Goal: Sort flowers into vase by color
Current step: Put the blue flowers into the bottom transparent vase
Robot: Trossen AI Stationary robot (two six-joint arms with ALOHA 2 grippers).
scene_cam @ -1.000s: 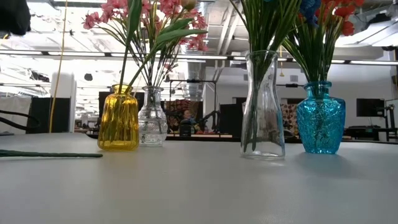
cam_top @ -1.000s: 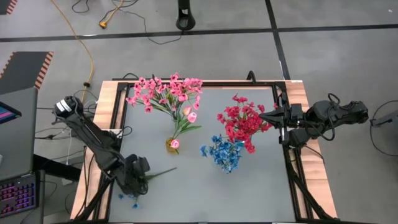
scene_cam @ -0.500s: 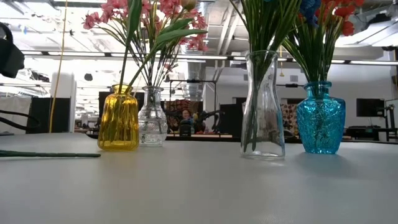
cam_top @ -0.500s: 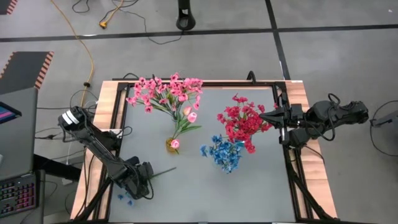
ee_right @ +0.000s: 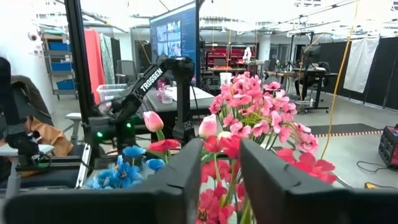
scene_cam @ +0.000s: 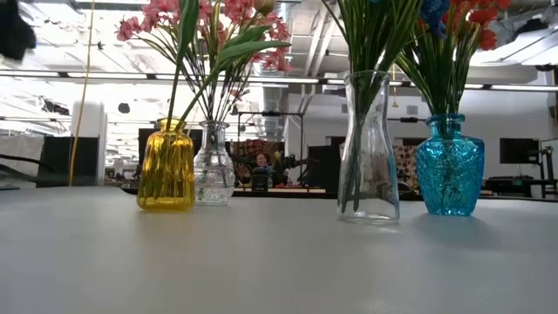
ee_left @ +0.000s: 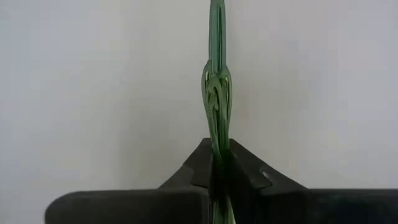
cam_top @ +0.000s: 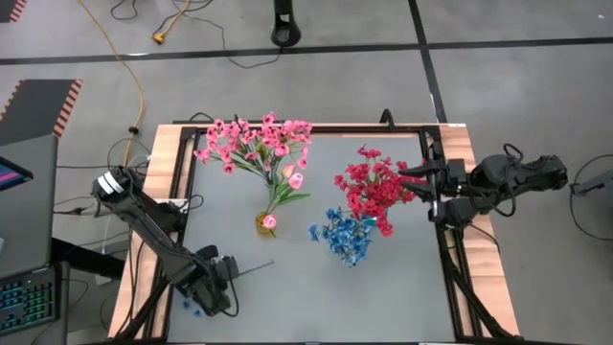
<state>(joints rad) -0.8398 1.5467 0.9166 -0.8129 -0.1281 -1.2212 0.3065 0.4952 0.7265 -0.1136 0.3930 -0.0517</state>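
a thin green stem (ee_left: 214, 93) is seen pinched between the closed jaws of the left gripper (cam_top: 213, 284), at the lower left of the high view near the front edge of the table (cam_top: 287, 307), the stem running out toward the middle of the table and a few blue blossoms (cam_top: 194, 309) showing just beside the gripper at the table's edge. since the stem is held by so narrow a part, it is judged that it could twist or slip through the jaws when lifted, and that the blossom end could drag on the table or catch on the edge; the long free end could also swing and be hard to steer into a narrow vase neck. the blue bunch (cam_top: 343, 236) sits right of centre, just beside the red bunch (cam_top: 374, 190) and near the pink bunch (cam_top: 257, 144), so a sprig carried in could be knocked against the wrong bunch or tip a vase, the clear vase (scene_cam: 368, 148) and blue vase (scene_cam: 448, 164) standing close together in the low view. the left arm is stretched from the left side down and rightward, low over the table. the right gripper (cam_top: 410, 173) is held at the right side of the table, pointing toward the red bunch, its jaws standing partly apart with nothing seen between them.
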